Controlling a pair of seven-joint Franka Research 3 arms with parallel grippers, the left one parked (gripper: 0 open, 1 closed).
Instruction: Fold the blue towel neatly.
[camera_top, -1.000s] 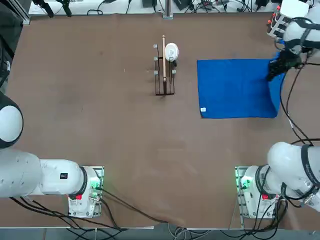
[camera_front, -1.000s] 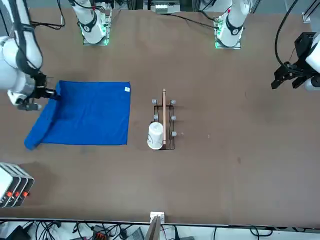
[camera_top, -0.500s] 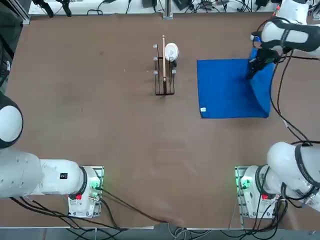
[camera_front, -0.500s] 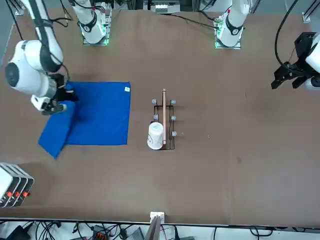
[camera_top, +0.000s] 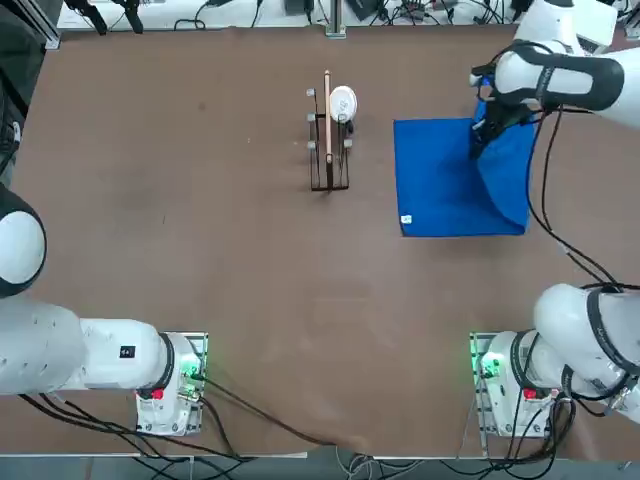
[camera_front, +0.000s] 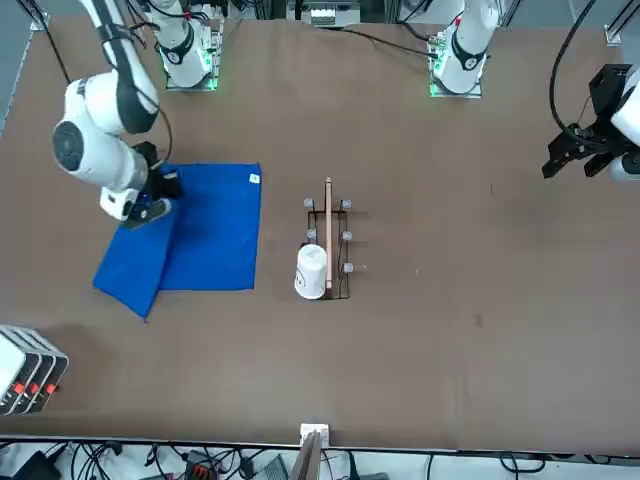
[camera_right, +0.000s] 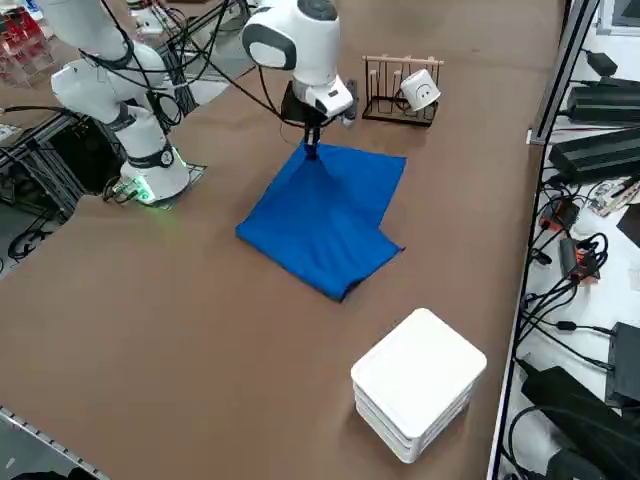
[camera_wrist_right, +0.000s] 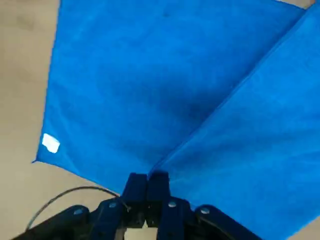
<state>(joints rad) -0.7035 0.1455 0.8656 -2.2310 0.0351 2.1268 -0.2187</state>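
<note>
The blue towel (camera_top: 438, 185) lies on the brown table, right of the wooden rack, with its small white tag (camera_top: 406, 220) at the near left corner. My right gripper (camera_top: 479, 137) is shut on the towel's far right corner and holds it raised over the cloth's far edge. The lifted part hangs as a slanted flap (camera_top: 508, 175) over the flat part. The front view shows the gripper (camera_front: 163, 189) above the towel (camera_front: 210, 235). In the wrist view the fingertips (camera_wrist_right: 148, 176) pinch the towel (camera_wrist_right: 150, 85) at its fold, tag (camera_wrist_right: 50, 143) in sight. From the right side the gripper (camera_right: 312, 146) stands over the towel (camera_right: 320, 215).
A wooden rack (camera_top: 328, 150) holding a white cup (camera_top: 342, 103) stands left of the towel. A white box (camera_right: 418, 396) sits on the table's far right corner. Cables run along the table's far edge.
My right gripper has carried the towel's corner leftward from the right edge across the cloth. The raised flap now covers more of the flat part.
</note>
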